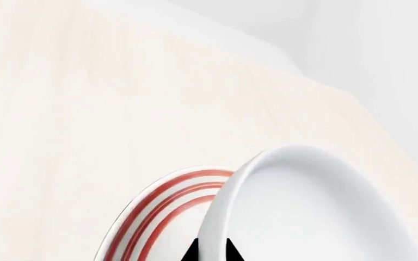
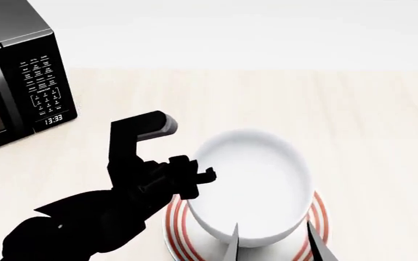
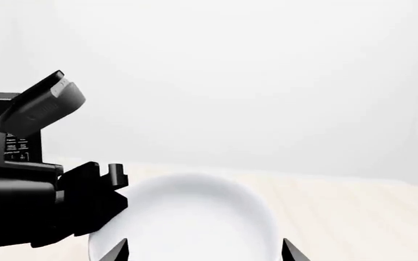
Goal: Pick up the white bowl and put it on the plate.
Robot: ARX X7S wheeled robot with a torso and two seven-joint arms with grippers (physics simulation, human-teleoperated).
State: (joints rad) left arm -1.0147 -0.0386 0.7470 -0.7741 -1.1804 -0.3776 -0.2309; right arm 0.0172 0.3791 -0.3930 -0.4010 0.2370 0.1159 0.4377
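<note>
The white bowl (image 2: 251,185) sits over the red-ringed plate (image 2: 318,217) at the front of the pale wooden table. My left gripper (image 2: 203,182) is shut on the bowl's left rim. In the left wrist view the rim (image 1: 216,228) runs between the two dark fingertips, with the plate's red rings (image 1: 158,209) beside it. My right gripper (image 2: 274,242) is open at the bowl's near side, its fingertips (image 2: 234,244) spread narrower than the bowl. In the right wrist view the bowl (image 3: 187,217) lies beyond the spread fingertips (image 3: 118,251), with the left arm (image 3: 35,196) at its side.
A black microwave (image 2: 17,76) with a keypad and a clock stands at the table's back left. The pale wooden table (image 2: 369,125) stretches to the right and back, ending at a white wall.
</note>
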